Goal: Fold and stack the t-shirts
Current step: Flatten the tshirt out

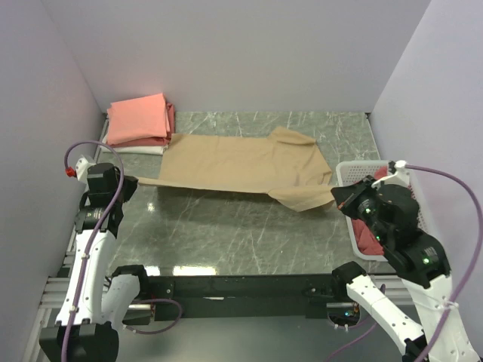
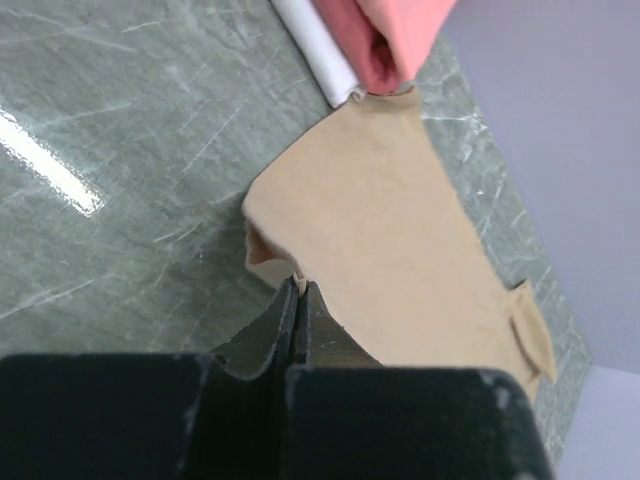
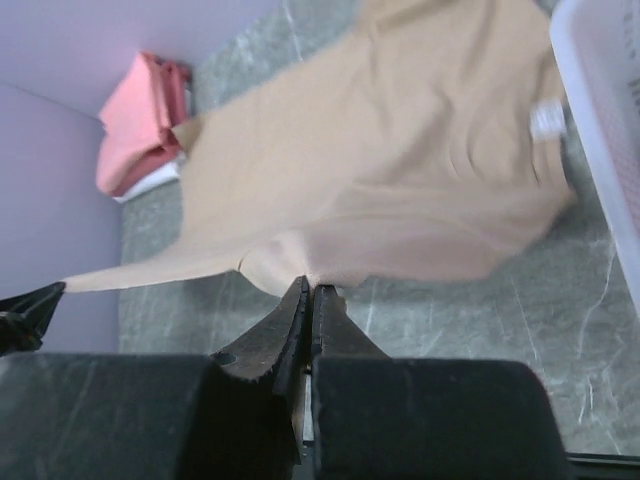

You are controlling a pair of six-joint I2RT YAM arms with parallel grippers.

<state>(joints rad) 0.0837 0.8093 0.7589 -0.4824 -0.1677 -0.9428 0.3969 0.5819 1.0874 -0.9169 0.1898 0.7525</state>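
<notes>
A tan t-shirt [image 1: 241, 164] lies spread across the far half of the marble table, stretched between both arms. My left gripper [image 1: 130, 183] is shut on its left corner; the left wrist view shows the cloth [image 2: 390, 230] pinched at the tips of the left gripper [image 2: 300, 287]. My right gripper [image 1: 337, 197] is shut on the shirt's right edge, seen in the right wrist view where the cloth [image 3: 380, 190] meets the right gripper [image 3: 312, 288]. A folded stack of salmon-pink, red and white t-shirts [image 1: 139, 123] sits at the far left corner.
A white slatted basket [image 1: 351, 175] stands at the right edge, holding red cloth [image 1: 370, 240], partly hidden by my right arm. The stack also shows in the left wrist view [image 2: 380, 40] and right wrist view [image 3: 140, 125]. Lilac walls enclose three sides.
</notes>
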